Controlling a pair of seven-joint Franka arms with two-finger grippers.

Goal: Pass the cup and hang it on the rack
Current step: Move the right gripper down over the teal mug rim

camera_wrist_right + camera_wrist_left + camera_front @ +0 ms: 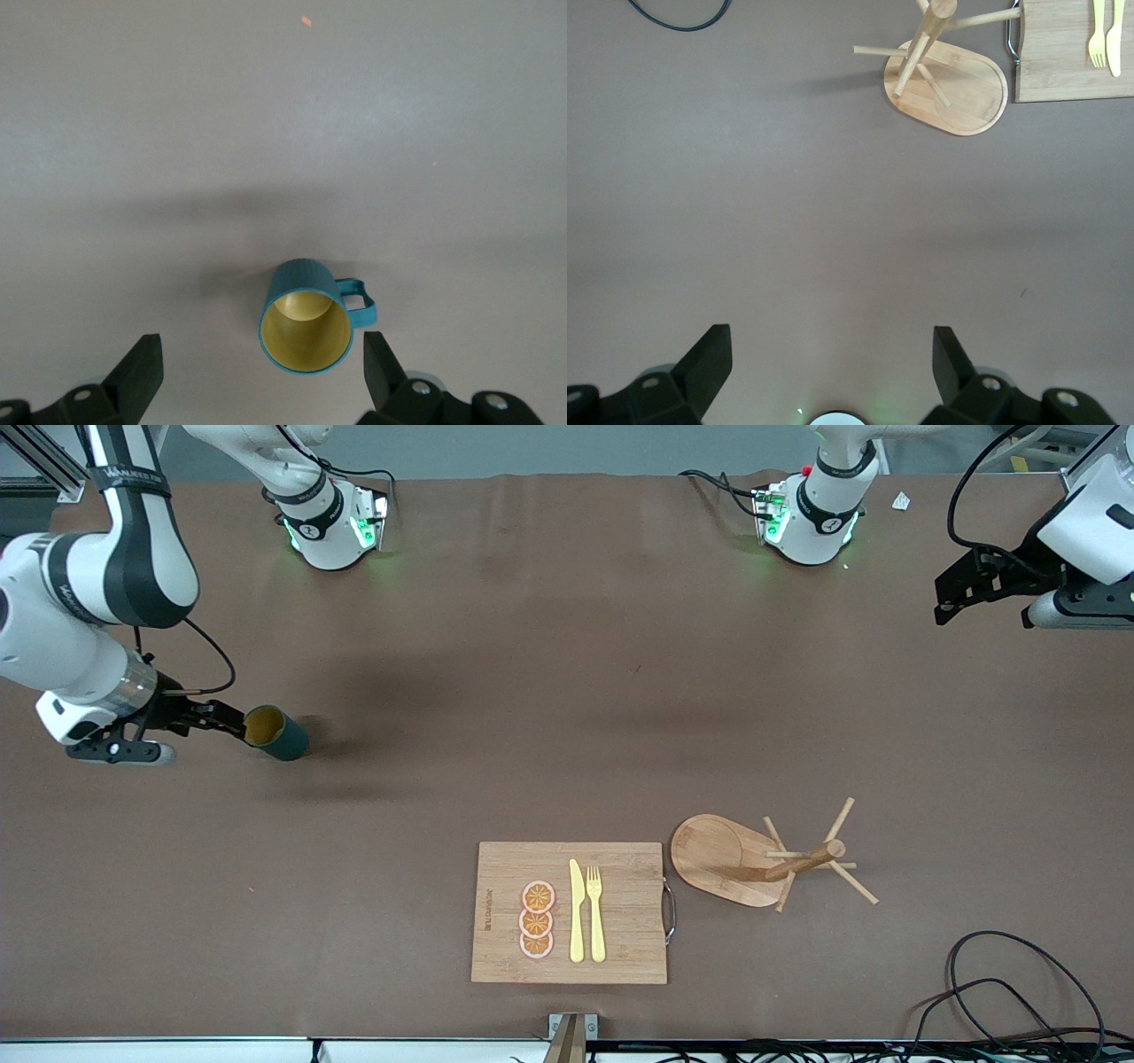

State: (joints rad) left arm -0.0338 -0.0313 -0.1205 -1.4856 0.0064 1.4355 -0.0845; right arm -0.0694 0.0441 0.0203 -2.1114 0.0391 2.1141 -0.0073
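Note:
The teal-green cup [278,733] with a mustard-yellow inside stands upright on the brown table toward the right arm's end. My right gripper [236,725] is open and is moving, still well above it. In the right wrist view the cup [306,326] sits between the open fingers of the right gripper [260,354], closer to one finger, with its handle [359,301] toward that finger. The bamboo rack [769,864] stands near the front camera beside the cutting board. It also shows in the left wrist view [943,75]. My left gripper [943,607] waits open and empty, high over the left arm's end of the table [831,341].
A rectangular wooden cutting board [620,921] with a yellow knife, a yellow fork and orange slices lies near the front edge next to the rack. Black cables [1019,992] lie at the front corner at the left arm's end.

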